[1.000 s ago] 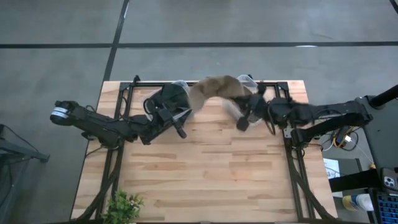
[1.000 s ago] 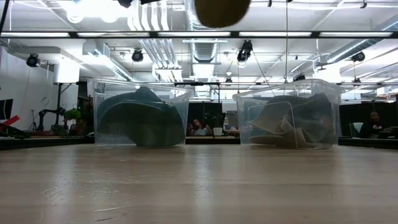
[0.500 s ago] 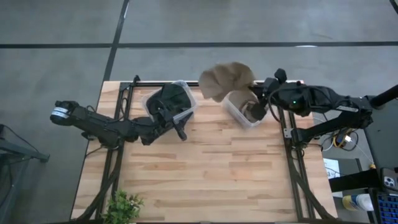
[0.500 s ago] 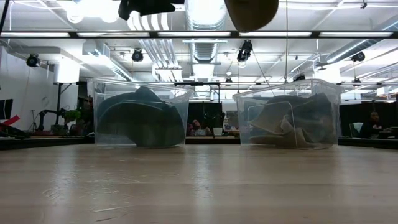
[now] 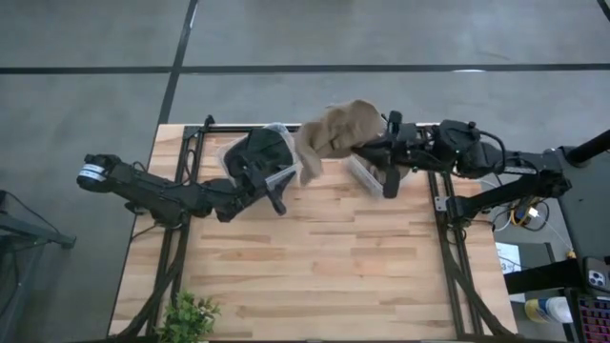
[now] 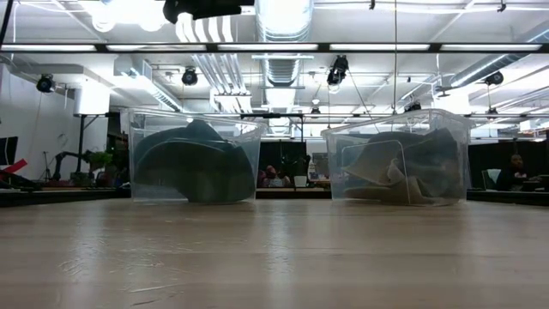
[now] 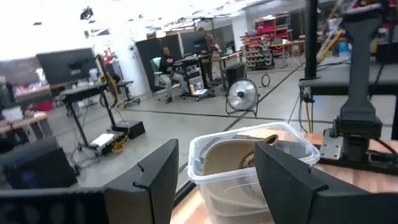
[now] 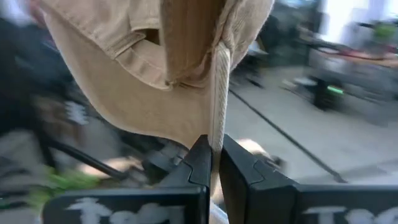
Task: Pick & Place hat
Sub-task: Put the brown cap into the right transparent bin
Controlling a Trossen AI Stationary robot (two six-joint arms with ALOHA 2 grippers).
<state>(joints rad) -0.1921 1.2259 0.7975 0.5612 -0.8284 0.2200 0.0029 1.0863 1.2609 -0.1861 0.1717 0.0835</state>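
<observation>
A tan cloth hat (image 5: 334, 133) hangs in the air between the two clear bins, above the table's far edge, and my right gripper (image 5: 367, 148) is shut on it. The same hat (image 8: 143, 81) fills the right wrist view. The left bin (image 6: 193, 159) holds dark hats and the right bin (image 6: 399, 159) holds tan ones; both rest on their bases near the far edge. My left gripper (image 5: 276, 198) is open and waits by the left bin's near right corner. Its fingers frame the tan-hat bin (image 7: 249, 158) in the left wrist view. My right gripper pinches the hat's thin edge (image 8: 217, 124) between its two fingers (image 8: 199, 163), which come at it roughly level from the table's right. The hat is lifted clear of the table and bins, and its crown spreads out beyond the fingertips.
A small green plant (image 5: 191, 319) stands at the table's near left corner. The wooden tabletop (image 5: 324, 267) stretches bare in front of the bins. Dark frame rails (image 5: 172, 257) run along both sides. People sit at desks in the room beyond the table.
My right gripper has carried the tan hat up, first toward the far right over the right bin, then back toward the left. The hat has risen out of the top of the low view and now hangs between the bins. The gripper has turned as it swung.
</observation>
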